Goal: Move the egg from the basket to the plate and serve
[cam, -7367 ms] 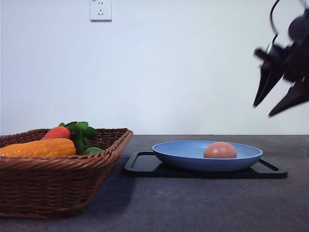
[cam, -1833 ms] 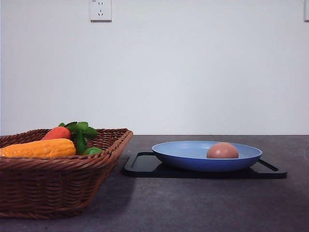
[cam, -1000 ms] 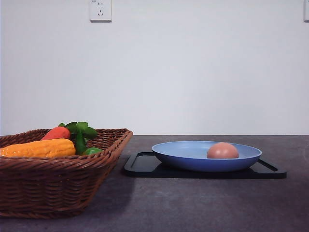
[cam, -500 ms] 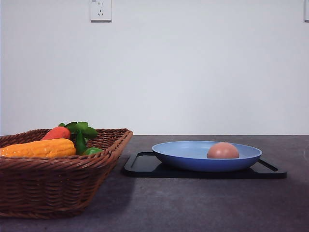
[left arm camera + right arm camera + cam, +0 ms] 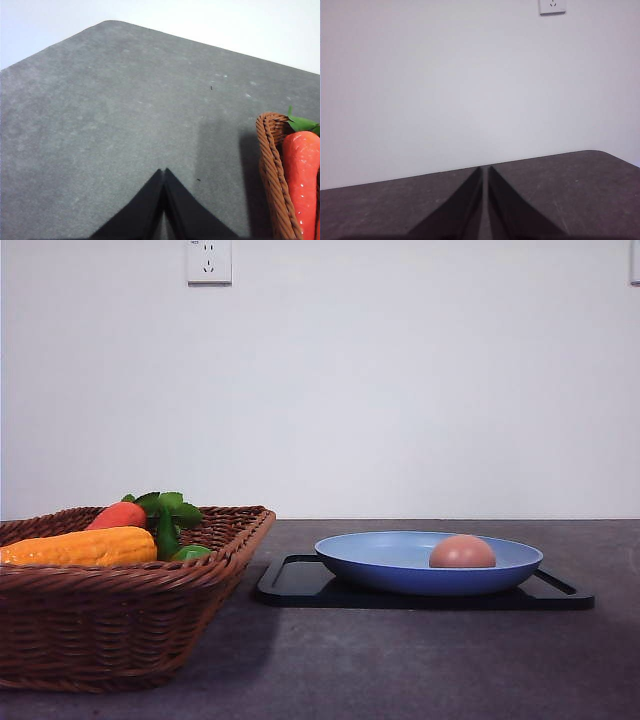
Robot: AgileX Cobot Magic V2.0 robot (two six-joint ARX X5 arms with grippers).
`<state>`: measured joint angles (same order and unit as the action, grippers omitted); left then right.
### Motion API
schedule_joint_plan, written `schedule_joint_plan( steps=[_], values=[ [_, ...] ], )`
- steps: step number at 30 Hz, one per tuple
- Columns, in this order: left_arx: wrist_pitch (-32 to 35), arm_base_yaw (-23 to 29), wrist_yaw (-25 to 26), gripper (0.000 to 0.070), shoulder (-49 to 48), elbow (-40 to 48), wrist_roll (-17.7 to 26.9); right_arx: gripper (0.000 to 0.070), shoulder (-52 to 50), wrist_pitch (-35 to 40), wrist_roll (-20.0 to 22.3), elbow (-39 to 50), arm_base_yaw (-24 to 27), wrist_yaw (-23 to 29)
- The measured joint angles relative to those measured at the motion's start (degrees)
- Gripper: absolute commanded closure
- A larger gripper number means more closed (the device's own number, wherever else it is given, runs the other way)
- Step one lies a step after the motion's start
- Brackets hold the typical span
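**Resting in the plate: one egg, both grippers closed on nothing**

Counting across the front view gives one egg (image 5: pixel 462 551), one blue plate (image 5: pixel 380 565), one black tray (image 5: pixel 300 580) under the plate, one wicker basket (image 5: pixel 120 620), one corn cob (image 5: pixel 80 547) and one carrot (image 5: pixel 117 514) with green leaves (image 5: pixel 165 508). The egg lies inside the plate, toward its right side, and the plate sits on the tray on the dark table (image 5: pixel 400 660), just to the right of the basket. The corn and carrot lie in the basket.

Compared with the oldest front picture, the right arm that hung high at the right edge is gone from that view, and the egg sits very slightly further right in the plate — since half a second ago nothing has visibly shifted.

The egg's long axis runs roughly left to right, level with the table; which end is the narrow one I cannot tell.

In the left wrist view the left gripper (image 5: pixel 164 172) has its tips pressed together, empty, over bare table beside the basket's rim. In the right wrist view the right gripper (image 5: pixel 485 170) is likewise closed and empty — only a thin seam shows between its fingers.
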<state>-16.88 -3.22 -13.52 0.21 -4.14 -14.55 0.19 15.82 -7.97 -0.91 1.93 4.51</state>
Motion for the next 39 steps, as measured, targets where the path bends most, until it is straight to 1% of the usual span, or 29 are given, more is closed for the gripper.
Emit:
schedule_joint_plan(
  steps=[39],
  values=[
    [0.0, 0.0, 0.0, 0.0700, 0.0, 0.0, 0.0, 0.0700, 0.0, 0.3, 0.0, 0.0, 0.0, 0.0]
  ],
)
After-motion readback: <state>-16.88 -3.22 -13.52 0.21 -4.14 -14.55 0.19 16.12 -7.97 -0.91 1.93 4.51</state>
